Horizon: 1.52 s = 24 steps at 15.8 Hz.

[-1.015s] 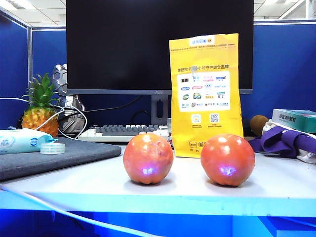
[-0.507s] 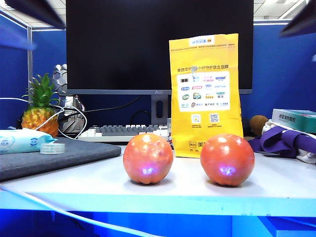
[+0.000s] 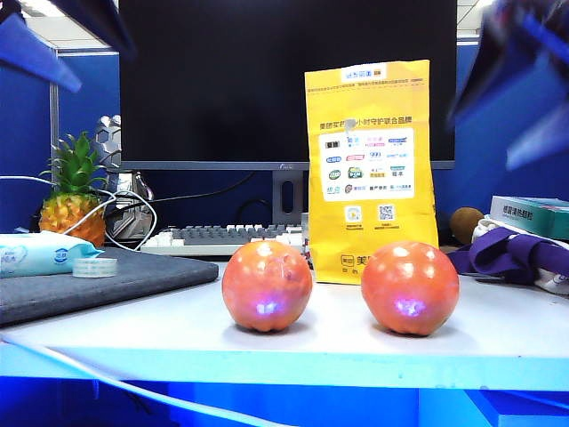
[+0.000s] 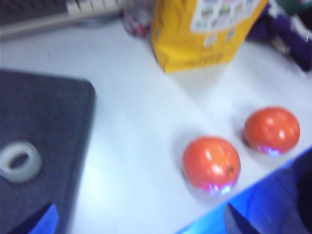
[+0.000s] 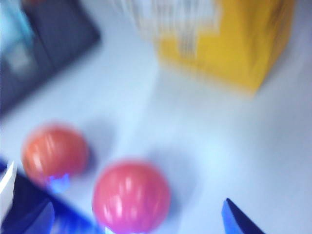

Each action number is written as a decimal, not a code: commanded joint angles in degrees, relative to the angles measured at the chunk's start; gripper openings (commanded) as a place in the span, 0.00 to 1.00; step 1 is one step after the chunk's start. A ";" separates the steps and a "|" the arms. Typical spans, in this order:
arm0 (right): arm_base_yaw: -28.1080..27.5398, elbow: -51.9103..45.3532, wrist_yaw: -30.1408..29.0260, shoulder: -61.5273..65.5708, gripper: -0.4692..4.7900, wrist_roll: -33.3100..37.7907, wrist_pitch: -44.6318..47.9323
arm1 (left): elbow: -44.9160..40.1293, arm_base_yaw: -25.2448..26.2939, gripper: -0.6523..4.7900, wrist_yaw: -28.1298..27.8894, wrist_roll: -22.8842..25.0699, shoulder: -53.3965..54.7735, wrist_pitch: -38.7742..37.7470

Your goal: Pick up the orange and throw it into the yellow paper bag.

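Two round fruits sit near the table's front edge. The orange (image 3: 410, 287), deep red-orange and glossy, is the right one; it also shows in the wrist views (image 4: 272, 129) (image 5: 130, 195). A paler mottled orange (image 3: 267, 286) sits left of it. The yellow paper bag (image 3: 369, 169) stands upright just behind them. My left gripper (image 3: 67, 40) hangs blurred high at the upper left, open (image 4: 139, 226), with nothing between its fingers. My right gripper (image 3: 516, 80) hangs blurred high at the upper right, open (image 5: 136, 222), above the orange and apart from it.
On a grey mat (image 3: 133, 280) at the left lie a tape roll (image 3: 95, 267) and a wipes pack (image 3: 40, 253). A pineapple (image 3: 71, 200), a keyboard (image 3: 231, 236) and a monitor (image 3: 284, 80) stand behind. A purple cloth (image 3: 516, 253) and a box (image 3: 533, 213) are at the right.
Both arms have swung down into the exterior view's upper corners, where neither showed a second ago. The oranges and the bag have not moved.
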 commanded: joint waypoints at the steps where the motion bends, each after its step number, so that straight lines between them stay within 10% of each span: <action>1: 2.80 2.05 -0.31 6.56 1.00 -1.20 -4.50 | 0.13 -0.37 1.00 0.37 -0.61 2.73 -2.62; 9: 8.00 2.14 0.22 18.78 1.00 -4.00 -1.92 | 0.13 -14.19 1.00 -1.51 -0.33 9.18 2.36; 18: 8.24 2.16 -2.78 21.99 1.00 -3.69 2.69 | 0.13 -16.37 1.00 -1.57 -0.46 9.88 3.52; 21: 8.24 2.16 -3.21 23.71 0.46 -3.78 3.63 | 0.13 -16.37 1.00 -1.57 -1.36 9.88 3.65; 24: 8.24 3.58 -3.43 23.61 0.35 -3.78 5.03 | 0.13 -16.37 1.00 -1.55 -1.49 9.88 4.22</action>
